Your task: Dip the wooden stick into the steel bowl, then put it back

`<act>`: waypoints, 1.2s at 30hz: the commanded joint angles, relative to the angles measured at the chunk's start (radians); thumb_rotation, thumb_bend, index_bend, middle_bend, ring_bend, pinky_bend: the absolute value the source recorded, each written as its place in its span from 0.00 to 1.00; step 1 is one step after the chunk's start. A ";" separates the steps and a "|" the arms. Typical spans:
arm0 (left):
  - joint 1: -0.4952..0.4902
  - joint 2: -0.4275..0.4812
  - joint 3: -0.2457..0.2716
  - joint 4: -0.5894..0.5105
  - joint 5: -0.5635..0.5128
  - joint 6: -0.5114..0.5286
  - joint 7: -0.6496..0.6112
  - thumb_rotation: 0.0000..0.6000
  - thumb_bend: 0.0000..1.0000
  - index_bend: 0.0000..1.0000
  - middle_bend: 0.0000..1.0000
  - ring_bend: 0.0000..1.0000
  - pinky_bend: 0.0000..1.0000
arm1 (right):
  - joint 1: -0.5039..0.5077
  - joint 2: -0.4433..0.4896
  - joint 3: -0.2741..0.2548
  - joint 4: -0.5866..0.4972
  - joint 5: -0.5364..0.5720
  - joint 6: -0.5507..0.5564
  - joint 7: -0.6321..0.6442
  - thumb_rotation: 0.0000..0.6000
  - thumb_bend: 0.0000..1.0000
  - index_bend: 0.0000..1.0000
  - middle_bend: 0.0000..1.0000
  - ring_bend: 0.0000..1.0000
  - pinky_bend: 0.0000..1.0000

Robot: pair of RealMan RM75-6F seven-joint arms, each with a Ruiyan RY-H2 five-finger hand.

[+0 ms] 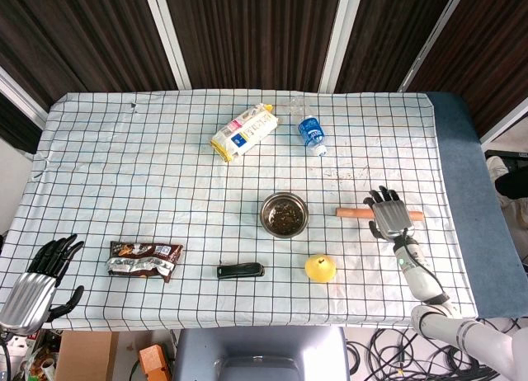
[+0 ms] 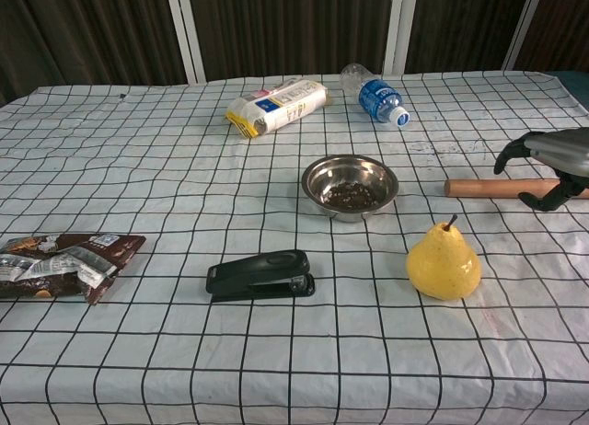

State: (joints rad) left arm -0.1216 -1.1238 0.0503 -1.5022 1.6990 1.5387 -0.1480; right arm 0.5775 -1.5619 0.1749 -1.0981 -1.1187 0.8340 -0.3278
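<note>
The wooden stick (image 1: 353, 213) (image 2: 488, 187) lies flat on the checked tablecloth, to the right of the steel bowl (image 1: 284, 214) (image 2: 351, 186), which has dark bits in its bottom. My right hand (image 1: 390, 214) (image 2: 550, 164) is over the stick's right half, its fingers spread and arched across it and the thumb low on the near side. The stick's right end sticks out past the hand. I cannot see a firm grip on it. My left hand (image 1: 37, 278) hangs off the table's near left corner, fingers apart and empty; the chest view does not show it.
A yellow pear (image 1: 320, 268) (image 2: 444, 259) stands just in front of the bowl, to its right. A black stapler (image 1: 240, 270) (image 2: 260, 275) and a brown snack packet (image 1: 145, 259) (image 2: 64, 259) lie further left. A water bottle (image 1: 312, 134) (image 2: 375, 96) and a yellow-white bag (image 1: 242, 132) (image 2: 278, 106) lie behind.
</note>
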 commanded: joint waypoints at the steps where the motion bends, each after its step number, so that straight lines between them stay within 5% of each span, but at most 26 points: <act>1: 0.000 0.001 0.001 0.001 0.000 -0.001 -0.001 1.00 0.40 0.00 0.00 0.00 0.08 | 0.000 -0.004 -0.001 0.005 0.009 0.002 0.000 0.98 0.42 0.25 0.13 0.01 0.12; 16: -0.001 0.004 0.001 -0.002 -0.001 0.001 -0.017 1.00 0.38 0.00 0.01 0.00 0.08 | 0.021 -0.071 0.000 0.081 0.036 0.002 -0.004 1.00 0.42 0.38 0.20 0.08 0.16; 26: 0.000 0.007 0.004 -0.001 0.000 0.001 -0.028 1.00 0.37 0.00 0.01 0.00 0.08 | 0.021 -0.103 0.011 0.119 0.063 0.018 -0.017 1.00 0.42 0.51 0.29 0.19 0.28; 36: 0.002 0.010 0.004 0.000 0.000 0.007 -0.035 1.00 0.37 0.00 0.01 0.00 0.08 | -0.017 -0.134 0.021 0.151 -0.051 0.184 0.147 1.00 0.42 0.67 0.41 0.33 0.41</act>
State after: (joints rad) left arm -0.1196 -1.1140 0.0540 -1.5021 1.6987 1.5454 -0.1828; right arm 0.5723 -1.6872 0.1928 -0.9601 -1.1417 0.9878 -0.2199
